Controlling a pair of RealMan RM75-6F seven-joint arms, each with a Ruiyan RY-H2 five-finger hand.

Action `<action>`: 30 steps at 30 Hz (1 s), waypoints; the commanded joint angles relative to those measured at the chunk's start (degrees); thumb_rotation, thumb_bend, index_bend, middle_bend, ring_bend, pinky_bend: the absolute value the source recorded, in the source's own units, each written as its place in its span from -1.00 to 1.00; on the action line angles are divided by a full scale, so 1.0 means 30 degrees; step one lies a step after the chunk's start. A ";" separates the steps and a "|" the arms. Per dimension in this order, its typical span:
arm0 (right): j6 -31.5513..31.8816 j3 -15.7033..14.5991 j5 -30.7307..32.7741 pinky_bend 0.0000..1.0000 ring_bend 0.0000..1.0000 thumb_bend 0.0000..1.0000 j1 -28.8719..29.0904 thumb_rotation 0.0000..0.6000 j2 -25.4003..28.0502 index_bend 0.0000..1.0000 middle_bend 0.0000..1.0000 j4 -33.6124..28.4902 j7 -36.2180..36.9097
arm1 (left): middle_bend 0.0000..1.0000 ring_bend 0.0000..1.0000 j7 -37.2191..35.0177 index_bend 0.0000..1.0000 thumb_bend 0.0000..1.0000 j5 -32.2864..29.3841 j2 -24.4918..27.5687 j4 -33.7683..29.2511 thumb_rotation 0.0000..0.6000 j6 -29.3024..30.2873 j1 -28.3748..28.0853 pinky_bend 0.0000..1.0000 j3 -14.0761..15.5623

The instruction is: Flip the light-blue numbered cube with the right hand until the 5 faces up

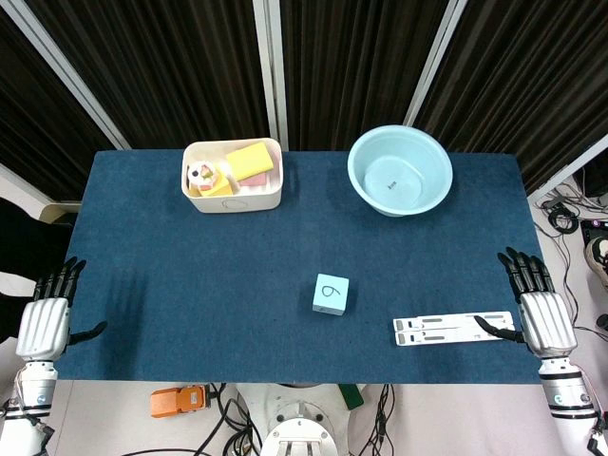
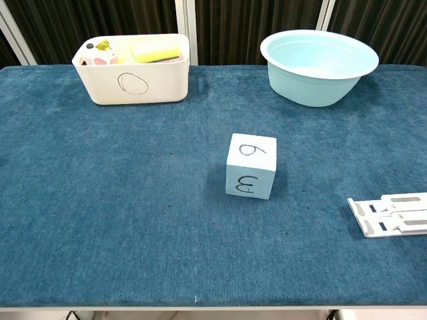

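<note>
The light-blue numbered cube point(image 1: 331, 294) point(image 2: 251, 166) sits near the middle of the blue table, toward the front. Its top face carries a 6 or 9, and the face toward me in the chest view reads 3. My right hand point(image 1: 539, 302) hovers above the table's right edge, fingers spread, holding nothing, well to the right of the cube. At the left edge my left hand point(image 1: 47, 312) hovers the same way, empty. Neither hand appears in the chest view.
A white bin point(image 1: 233, 176) point(image 2: 133, 68) with yellow and pink items stands at the back left. A light-blue bowl point(image 1: 400, 171) point(image 2: 319, 65) stands at the back right. A flat white plastic piece point(image 1: 454, 330) point(image 2: 393, 215) lies at the front right, close to my right hand.
</note>
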 commanded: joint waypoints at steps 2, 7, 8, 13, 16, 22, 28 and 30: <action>-0.0195 -0.0035 0.0041 -1.00 -1.00 -0.44 -0.0033 0.60 0.0003 -1.00 -0.90 -0.0286 -0.0227 | -1.00 -1.00 -0.0059 -0.98 -0.98 0.0027 -0.0044 0.0074 1.00 -0.0032 -0.0035 -1.00 -0.0009; -0.0672 -0.0112 -0.0045 -0.99 -1.00 -0.44 0.0093 0.60 0.0179 -1.00 -0.90 -0.1197 -0.0420 | -1.00 -1.00 -0.0179 -0.97 -0.98 0.0117 -0.0107 0.0240 1.00 0.0026 -0.0018 -1.00 0.0020; -0.0833 -0.0076 -0.0078 -0.98 -1.00 -0.44 0.0198 0.60 0.0192 -1.00 -0.90 -0.1669 -0.0455 | -1.00 -1.00 -0.0238 -0.97 -0.98 0.0119 -0.0141 0.0283 1.00 0.0024 -0.0022 -1.00 0.0013; -0.2299 0.0241 -0.0006 -0.85 -1.00 -0.44 0.1210 0.62 -0.0050 -1.00 -0.90 -0.4397 -0.2435 | -1.00 -1.00 -0.0530 -0.97 -0.98 0.0248 -0.0298 0.0489 1.00 0.0054 -0.0102 -1.00 -0.0043; -0.3930 0.0653 0.1163 -0.79 -1.00 -0.49 0.2212 0.62 -0.0835 -1.00 -0.90 -0.6330 -0.5131 | -1.00 -1.00 -0.0648 -0.97 -0.98 0.0424 -0.0347 0.0607 1.00 0.0129 -0.0135 -1.00 -0.0021; -0.6710 0.1912 0.5628 -0.76 -1.00 -0.56 0.4855 0.64 -0.3778 -1.00 -0.90 -0.7835 -1.1333 | -1.00 -1.00 -0.0925 -0.97 -0.98 0.0616 -0.0407 0.0819 1.00 0.0380 0.0006 -1.00 0.0100; -0.6670 0.3017 0.9621 -0.75 -1.00 -0.56 0.7009 0.64 -0.7084 -1.00 -0.90 -0.7082 -1.5392 | -1.00 -1.00 -0.1284 -0.97 -0.98 0.0506 -0.0544 0.1213 1.00 0.0372 0.0152 -1.00 0.0179; -0.6571 0.3325 1.0878 -0.75 -1.00 -0.56 0.7716 0.64 -0.8049 -1.00 -0.90 -0.6583 -1.6345 | -1.00 -1.00 -0.1393 -0.97 -0.98 0.0487 -0.0616 0.1354 1.00 0.0341 0.0168 -1.00 0.0193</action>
